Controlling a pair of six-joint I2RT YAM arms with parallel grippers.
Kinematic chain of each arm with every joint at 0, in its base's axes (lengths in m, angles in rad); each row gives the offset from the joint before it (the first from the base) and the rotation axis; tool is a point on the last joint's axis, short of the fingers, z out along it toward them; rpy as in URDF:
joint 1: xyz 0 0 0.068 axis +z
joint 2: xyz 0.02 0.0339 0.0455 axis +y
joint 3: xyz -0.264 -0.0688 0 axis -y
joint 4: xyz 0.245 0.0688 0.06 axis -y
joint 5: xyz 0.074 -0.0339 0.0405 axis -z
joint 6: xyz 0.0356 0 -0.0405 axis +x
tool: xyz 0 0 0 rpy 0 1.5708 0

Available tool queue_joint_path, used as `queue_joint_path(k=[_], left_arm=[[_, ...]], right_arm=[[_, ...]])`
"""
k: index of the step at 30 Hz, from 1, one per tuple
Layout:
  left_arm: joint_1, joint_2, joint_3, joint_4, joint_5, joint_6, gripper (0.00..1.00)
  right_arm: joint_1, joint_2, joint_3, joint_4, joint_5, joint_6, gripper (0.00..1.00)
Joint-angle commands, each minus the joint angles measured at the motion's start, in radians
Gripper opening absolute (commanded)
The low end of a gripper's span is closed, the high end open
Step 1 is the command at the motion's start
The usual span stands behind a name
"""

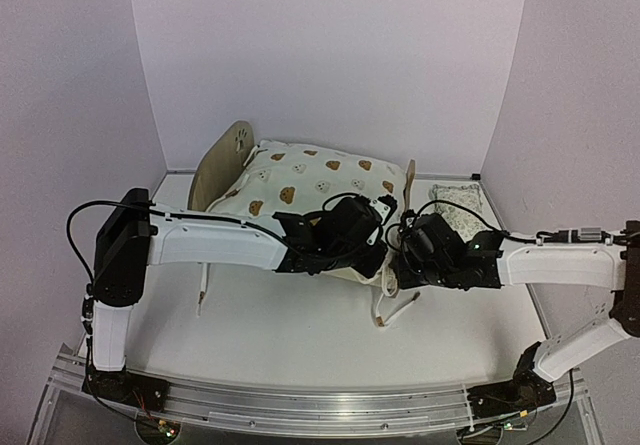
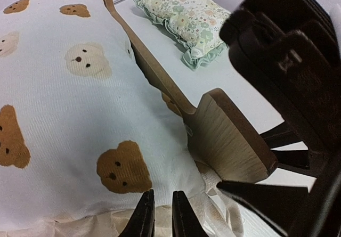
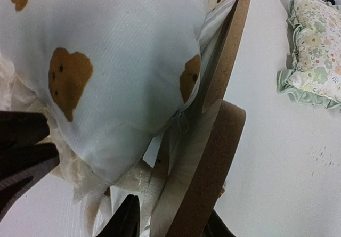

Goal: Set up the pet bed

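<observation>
The pet bed stands at the back of the table, its rounded headboard (image 1: 232,143) to the left and its low footboard (image 1: 408,180) to the right. A cream bear-print quilt (image 1: 310,180) lies bulging over it and hides what is underneath. My left gripper (image 2: 162,215) hovers at the quilt's (image 2: 69,114) near ruffled edge, with its fingers a narrow gap apart and nothing pinched. My right gripper (image 3: 170,221) straddles the near corner post of the footboard (image 3: 213,146), one finger on each side of the wood.
A small green floral pillow (image 1: 460,210) lies on the table to the right of the footboard; it also shows as the pillow (image 2: 186,18) and the pillow (image 3: 317,50) in the wrist views. Cream ties (image 1: 385,313) trail from the quilt's near corner. Walls close in at the back and on both sides.
</observation>
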Motion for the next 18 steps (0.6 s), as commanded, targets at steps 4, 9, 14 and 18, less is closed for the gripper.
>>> queue_joint_path(k=[4,9,14,18], left_arm=[[-0.002,-0.1,-0.08,0.021,0.014,-0.031,0.18],[-0.003,-0.187,-0.161,0.052,0.053,-0.043,0.29],[-0.002,-0.28,-0.266,0.095,0.121,-0.042,0.42],[-0.002,-0.322,-0.329,0.122,0.2,-0.007,0.46]], right_arm=[[0.02,0.056,0.07,0.063,0.091,-0.018,0.02],[0.038,0.04,0.099,0.061,0.112,-0.041,0.0],[0.052,0.033,0.139,0.027,0.14,-0.046,0.0],[0.055,0.034,0.159,0.005,0.173,-0.043,0.0]])
